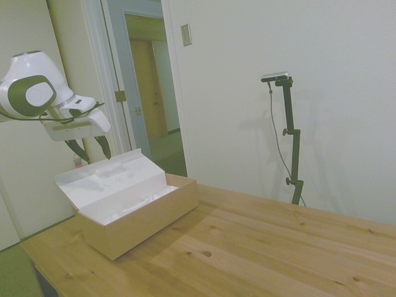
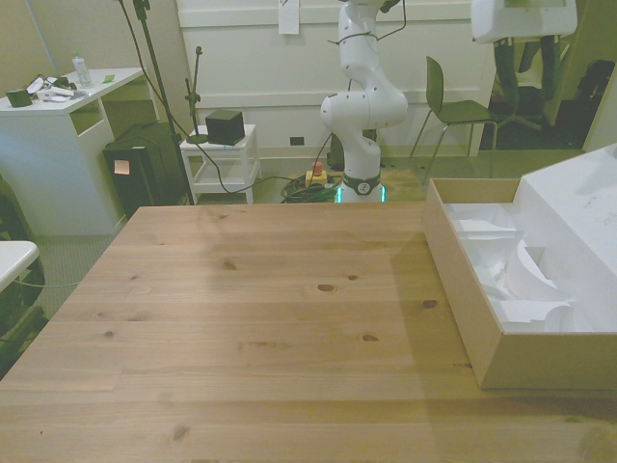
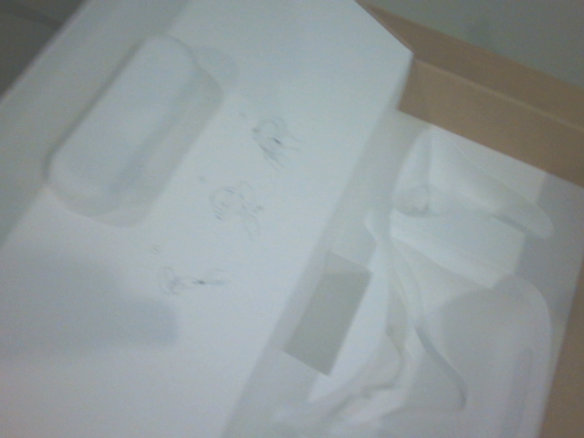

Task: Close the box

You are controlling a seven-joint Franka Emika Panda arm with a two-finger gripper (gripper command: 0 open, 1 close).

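The box [image 1: 145, 219] is a long tan cardboard box with a white inside, standing at the table's left end in the side view. In the front view, the box [image 2: 461, 289] is at the front view's right. Its white-lined lid [image 1: 114, 180] stands open and leans back, showing a raised oblong bump [image 3: 128, 128]. Crumpled white paper [image 3: 456, 301] lies inside. My gripper [image 1: 90, 148] hangs just above the lid's upper edge, open, with nothing between its dark fingers. It also shows in the front view, gripper [image 2: 525, 60], above the lid [image 2: 578, 207].
The wooden table [image 2: 251, 309] stretches away from the box toward the front view's left. Behind the table stand a white cart [image 2: 220, 159] with a black cube, a white desk [image 2: 58, 116] and a chair [image 2: 458, 111]. An open doorway [image 1: 151, 86] lies behind the arm.
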